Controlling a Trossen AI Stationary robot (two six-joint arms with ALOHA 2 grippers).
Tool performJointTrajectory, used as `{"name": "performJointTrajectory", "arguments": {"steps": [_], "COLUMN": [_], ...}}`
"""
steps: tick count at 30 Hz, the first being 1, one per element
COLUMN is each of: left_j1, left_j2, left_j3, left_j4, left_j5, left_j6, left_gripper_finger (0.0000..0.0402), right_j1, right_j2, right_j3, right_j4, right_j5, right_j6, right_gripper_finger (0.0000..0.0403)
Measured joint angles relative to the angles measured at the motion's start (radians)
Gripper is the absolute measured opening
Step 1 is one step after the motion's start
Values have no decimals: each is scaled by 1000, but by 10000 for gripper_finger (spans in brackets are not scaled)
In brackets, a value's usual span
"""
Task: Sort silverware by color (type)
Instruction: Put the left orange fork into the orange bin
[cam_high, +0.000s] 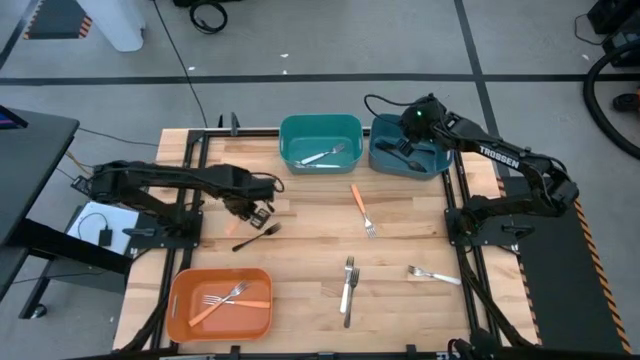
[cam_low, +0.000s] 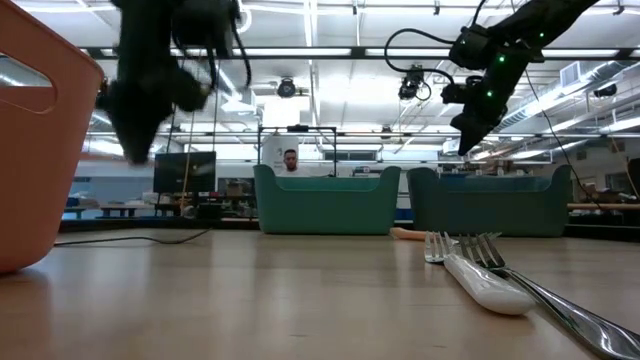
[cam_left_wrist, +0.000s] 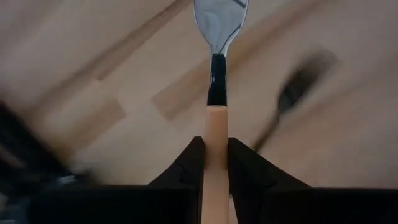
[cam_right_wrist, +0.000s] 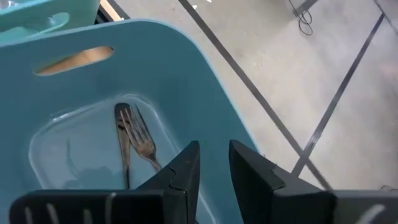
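Carrying the orange-handled spoon clamped in my left gripper, I keep it level toward the orange bin.

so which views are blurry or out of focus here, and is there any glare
Left wrist view: the table is smeared with blur, while the orange-handled spoon between the fingers stays fairly sharp. Low view: the near orange bin and near forks are soft; the ceiling lights glare. High view: evenly lit, soft shadows.
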Motion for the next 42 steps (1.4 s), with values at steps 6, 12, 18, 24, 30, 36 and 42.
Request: {"name": "performJointTrajectory", "arguments": {"steps": [6,12,18,24,30,36,42], "left_j1": [-126,-336,-560,-726,-831,-857,-828], "left_j2": [-190,-346,-334,-298,-251,-168,-124], "left_j3": [191,202,148,98,19,-23,-27], "left_j4": [-163,-239,-207,-139,127,161,182], "left_j5": [-3,77,229,250,283,283,349], "left_j6": [205,32,15,34,29,-28,-53], "left_gripper_finger": [53,53,53,53,69,75,77], "right_j1": [-9,-35,-57,-55,-54,-53,-53], "right_j2": [0,0,0,0,0,0,-1], "right_j3": [0,0,0,0,0,0,0], "right_j4": [2,71,121,109,41,-69,-200], "right_j5": [0,-3,1,2,-6,-6,-45], "right_j6": [25,11,12,85,141,140,139], "right_gripper_finger": [94,93,93,91,91,91,91]}}
